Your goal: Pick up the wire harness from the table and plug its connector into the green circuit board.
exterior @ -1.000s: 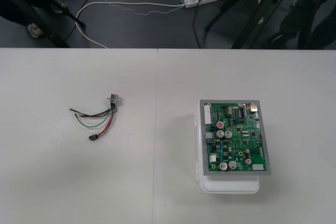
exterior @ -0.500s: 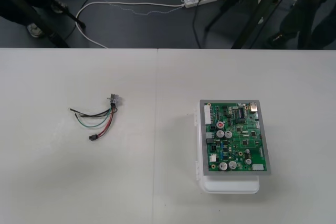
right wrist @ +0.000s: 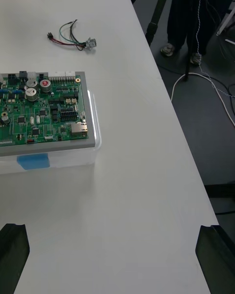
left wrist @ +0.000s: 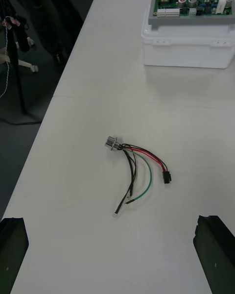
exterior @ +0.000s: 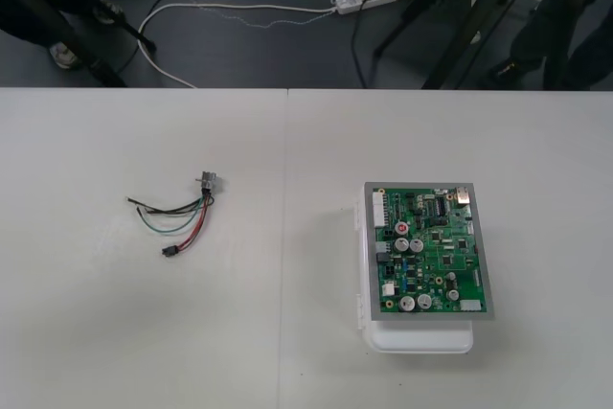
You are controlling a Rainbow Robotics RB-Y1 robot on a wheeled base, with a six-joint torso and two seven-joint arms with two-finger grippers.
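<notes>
Scene: wire harness lies loose on the tabletop, robot's left half. The green circuit board sits on its white base on the right half, well apart.
Harness layout: round metal socket at the far end, small black plug at the near end. Red, black and green wires fan out betw. them (a couple of loose ends stray leftward).
Plug status: not in the board; nothing touches the harness.
Left jaws: wide open, empty, above the tabletop w/ the harness ahead of them, apart.
Right jaws: wide open, empty, above the tabletop beside the board; the harness lies well beyond the board.
Task stage (judged): pick-up not yet begun.
Handling (judged): v. light and limp. The wires will prob. flop, so the plug would dangle and twist if held far from it. The plug is small and hard; the metal socket is prob. slippery.
Grip point (judged): plug body, or the wires just behind it, to keep the plug's orientation for insertion. Go gently, since the thin wires could pinch.
</notes>
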